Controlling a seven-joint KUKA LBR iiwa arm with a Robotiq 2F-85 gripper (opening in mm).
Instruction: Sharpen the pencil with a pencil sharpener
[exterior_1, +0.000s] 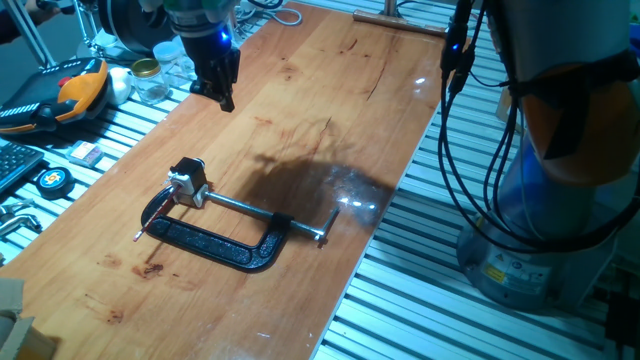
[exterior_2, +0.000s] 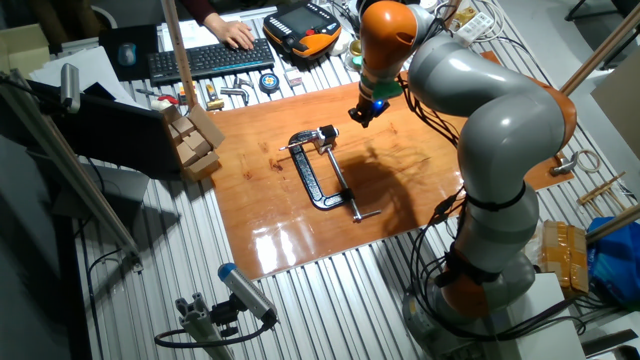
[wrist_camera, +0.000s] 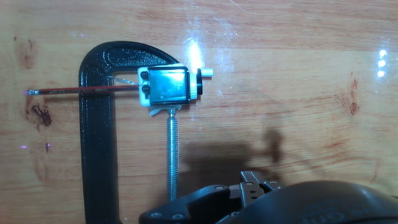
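The pencil sharpener (wrist_camera: 168, 86) is a small block with a silver body, held between the C-clamp's screw and its jaw. The pencil (wrist_camera: 84, 91), thin and dark, lies across the clamp's spine with one end in the sharpener; its pale free end points left. In the fixed views I see the sharpener (exterior_1: 188, 180) (exterior_2: 326, 135) and the pencil (exterior_1: 155, 215) (exterior_2: 297, 147) on the wooden board. My gripper (exterior_1: 226, 100) (exterior_2: 360, 115) (wrist_camera: 256, 182) hangs in the air above and beside them, touching nothing. Its fingers look pressed together and hold nothing.
The black C-clamp (exterior_1: 215, 243) (exterior_2: 318, 185) (wrist_camera: 98, 143) with its silver screw rod (wrist_camera: 173, 152) lies on the wooden board (exterior_1: 330, 90). Jars (exterior_1: 150, 80), a teach pendant (exterior_1: 60, 95) and tools sit beyond the left edge. Wooden blocks (exterior_2: 195, 140) stand by the board's corner.
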